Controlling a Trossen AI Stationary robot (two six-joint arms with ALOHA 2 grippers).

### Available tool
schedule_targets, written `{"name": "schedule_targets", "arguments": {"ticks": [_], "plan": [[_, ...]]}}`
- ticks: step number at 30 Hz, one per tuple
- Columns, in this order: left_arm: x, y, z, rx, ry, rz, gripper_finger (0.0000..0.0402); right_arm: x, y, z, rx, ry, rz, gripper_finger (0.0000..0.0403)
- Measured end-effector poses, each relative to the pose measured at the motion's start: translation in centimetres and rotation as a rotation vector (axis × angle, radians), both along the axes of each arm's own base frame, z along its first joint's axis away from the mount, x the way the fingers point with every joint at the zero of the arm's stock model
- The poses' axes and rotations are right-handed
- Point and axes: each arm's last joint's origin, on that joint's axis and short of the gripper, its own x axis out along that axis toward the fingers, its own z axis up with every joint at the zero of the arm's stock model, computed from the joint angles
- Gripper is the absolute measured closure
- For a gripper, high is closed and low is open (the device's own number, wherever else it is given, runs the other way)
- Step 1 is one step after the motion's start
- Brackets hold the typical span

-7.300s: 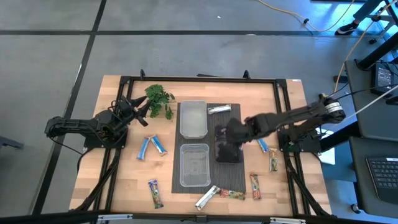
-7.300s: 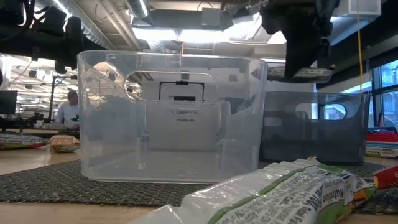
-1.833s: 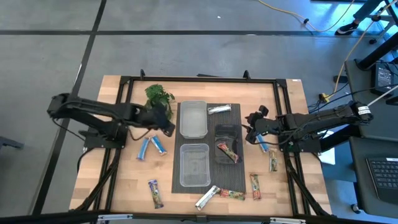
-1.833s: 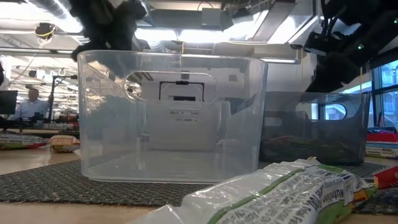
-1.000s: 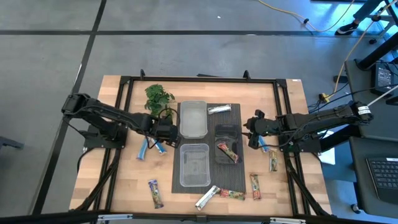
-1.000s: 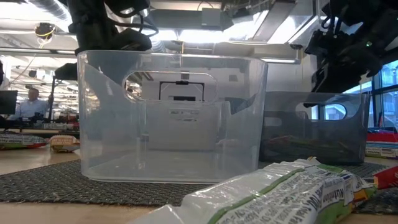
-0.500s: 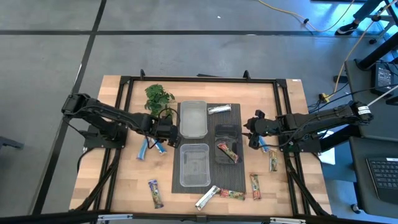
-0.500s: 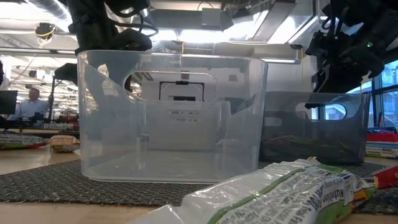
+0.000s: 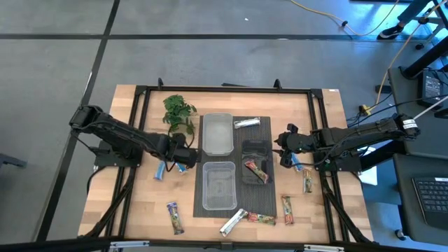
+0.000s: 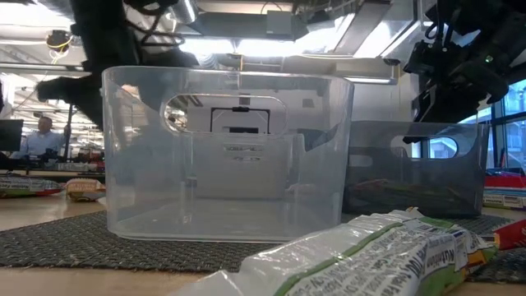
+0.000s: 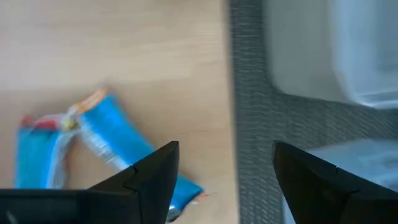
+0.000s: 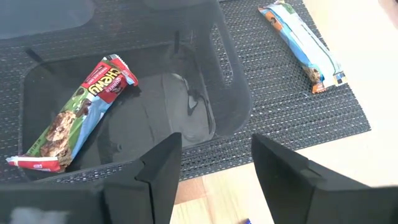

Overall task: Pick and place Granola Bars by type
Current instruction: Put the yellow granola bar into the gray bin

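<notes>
Wooden table point(image 9: 140, 203) w/ a dark woven mat point(image 9: 262, 203) at its centre; places below are given rel. to the mat.

High view: on the mat sit two clear tubs point(image 9: 217, 133) point(image 9: 218, 185) and a dark tub point(image 9: 255, 162) holding a red/green bar point(image 9: 256, 171). Silver bar point(image 9: 246, 123) lies at the mat's far edge, another silver bar point(image 9: 232, 222) and a red/green bar point(image 9: 260, 218) at its near edge. Left of the mat: leafy sprig point(image 9: 178, 112), two blue bars point(image 9: 170, 165), one more bar point(image 9: 174, 218) nearer the front. Right of the mat: a blue bar point(image 9: 297, 164) and two more bars point(image 9: 307, 181) point(image 9: 287, 209). Left gripper point(image 9: 187, 158) sits just off the mat's left edge, over the blue pair. Right gripper point(image 9: 284, 148) hovers just off the mat's right edge.

Low view: clear tub point(image 10: 226, 156) fills the frame, dark tub point(image 10: 415, 168) behind it, white/green wrapper point(image 10: 362, 255) close to the lens; a person point(image 10: 37, 140) sits far back.

Left wrist: fingers point(image 11: 155, 177) apart, nothing between them, above a blue bar point(image 11: 127, 152) beside the mat edge point(image 11: 249, 130).

Right wrist: fingers point(image 12: 158, 168) apart, empty, facing the dark tub point(image 12: 236, 93) w/ the red/green bar point(image 12: 74, 112) inside; another bar point(image 12: 301, 46) lies on the mat beyond it.
</notes>
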Motion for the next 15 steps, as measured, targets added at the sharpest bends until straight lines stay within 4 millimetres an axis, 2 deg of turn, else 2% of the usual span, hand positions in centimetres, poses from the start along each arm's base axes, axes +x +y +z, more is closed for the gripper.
{"name": "schedule_targets", "arguments": {"ticks": [6, 15], "plan": [[-0.4, -1.3, -1.1, -0.051, 0.069, 0.094, 0.0155, 0.0, 0.0, 0.0, -0.002, 0.001, 0.001, 0.0205], [0.3, -2.1, -4.6, -0.120, 0.243, 0.142, 0.0155, 0.1, 0.0, -0.2, -0.004, 0.013, 0.002, 0.0205]]}}
